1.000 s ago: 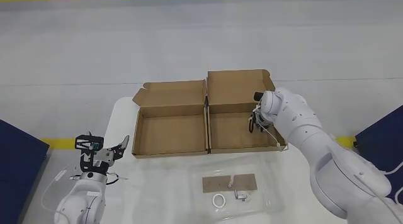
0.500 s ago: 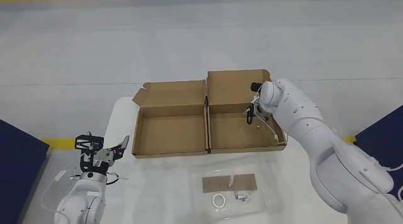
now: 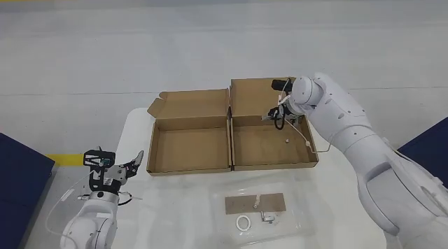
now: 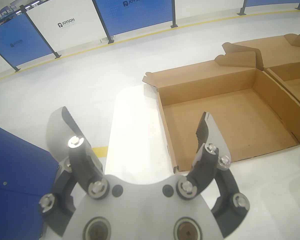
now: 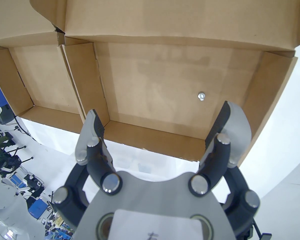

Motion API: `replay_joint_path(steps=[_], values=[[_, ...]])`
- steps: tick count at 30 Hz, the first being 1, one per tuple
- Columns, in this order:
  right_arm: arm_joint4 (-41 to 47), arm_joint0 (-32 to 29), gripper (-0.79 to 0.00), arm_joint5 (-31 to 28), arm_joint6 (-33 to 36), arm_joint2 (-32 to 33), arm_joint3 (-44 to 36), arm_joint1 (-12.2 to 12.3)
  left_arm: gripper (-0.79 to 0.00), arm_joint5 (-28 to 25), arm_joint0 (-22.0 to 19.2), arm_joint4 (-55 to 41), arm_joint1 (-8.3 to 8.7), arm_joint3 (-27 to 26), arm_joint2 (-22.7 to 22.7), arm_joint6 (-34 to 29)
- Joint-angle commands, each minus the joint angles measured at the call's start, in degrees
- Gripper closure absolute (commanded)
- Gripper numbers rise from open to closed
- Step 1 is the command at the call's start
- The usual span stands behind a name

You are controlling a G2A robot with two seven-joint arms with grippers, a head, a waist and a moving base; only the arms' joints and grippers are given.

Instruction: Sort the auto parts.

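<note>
Two open cardboard boxes stand side by side on the white table [image 3: 175, 200]. A small silver bolt [image 5: 201, 96] lies alone on the floor of the right box [image 3: 255, 147], also seen as the bolt [image 3: 288, 139] from above. My right gripper [image 5: 161, 116] hangs open above that box, near its back wall, holding nothing; from above the right gripper [image 3: 273, 115] is just behind the bolt. The left box [image 4: 227, 116] holds nothing. My left gripper [image 4: 135, 116] stays open and empty over the table's left edge, the left gripper [image 3: 120, 166] well apart from the boxes.
A clear plastic tray [image 3: 301, 221] sits at the table's front, holding a cardboard strip [image 3: 241, 203], a white ring [image 3: 243, 222] and a small metal part [image 3: 267, 216]. Both box lids [image 3: 262, 98] are folded back and stand up behind the boxes.
My right gripper has moved from the right box's front right part toward its back wall, and the bolt now lies uncovered on the box floor. The left arm has not moved.
</note>
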Motion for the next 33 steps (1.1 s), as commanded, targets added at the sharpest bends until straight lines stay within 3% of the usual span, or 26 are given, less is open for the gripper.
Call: replay_joint_path(steps=[1,7,16,19,33], values=[[-0.01,0.0,-0.785,0.0,0.0,0.0,-0.01,0.0,-0.785,0.0,0.0,0.0,0.0,0.0,0.0,0.0],[0.02,-0.33,-0.785,-1.72,-0.99,0.17,-1.26,0.05,-0.785,0.0,0.0,0.0,0.0,0.0,0.0,0.0],[2.51,0.06,-0.785,-22.56,12.38,3.45,-11.59,2.62,-0.785,0.0,0.0,0.0,0.0,0.0,0.0,0.0],[4.37,-1.04,-0.785,-28.19,20.64,3.23,-15.95,3.25,-0.785,0.0,0.0,0.0,0.0,0.0,0.0,0.0],[4.37,-1.04,-0.785,-28.19,20.64,3.23,-15.95,3.25,-0.785,0.0,0.0,0.0,0.0,0.0,0.0,0.0]])
